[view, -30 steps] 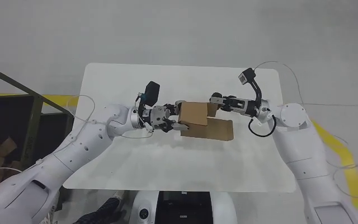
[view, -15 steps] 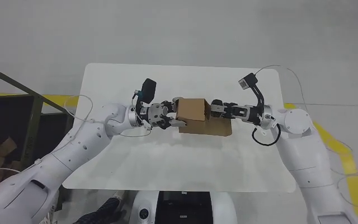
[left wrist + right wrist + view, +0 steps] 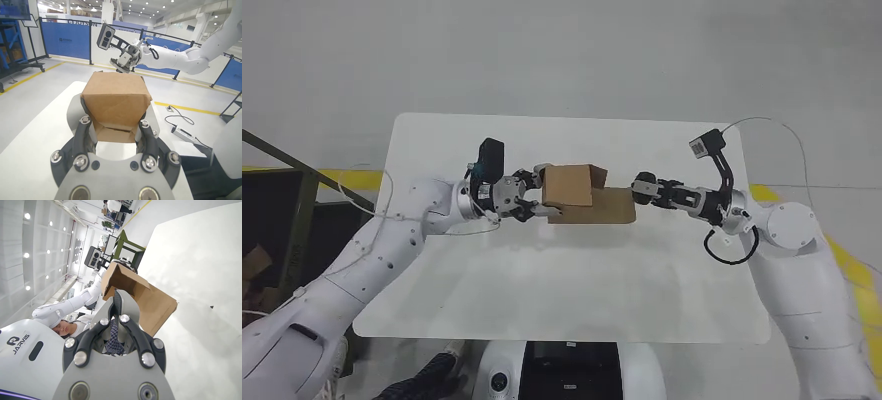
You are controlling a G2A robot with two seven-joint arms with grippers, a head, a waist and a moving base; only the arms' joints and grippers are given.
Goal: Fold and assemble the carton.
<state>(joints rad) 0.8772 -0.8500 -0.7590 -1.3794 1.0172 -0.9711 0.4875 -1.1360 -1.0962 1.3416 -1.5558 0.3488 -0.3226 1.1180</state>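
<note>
One carton (image 3: 569, 184). Left pincer (image 3: 113, 113) grasps its end; right pincer (image 3: 115, 298) clenched at opposite flap.

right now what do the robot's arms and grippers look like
The left arm and right arm: glossy white, rounded shells. The left gripper and right gripper: grey metal plate, black linkages, silver bolts, pale fingers. A black camera block rides each wrist; a black cable loops at the right wrist.
</note>
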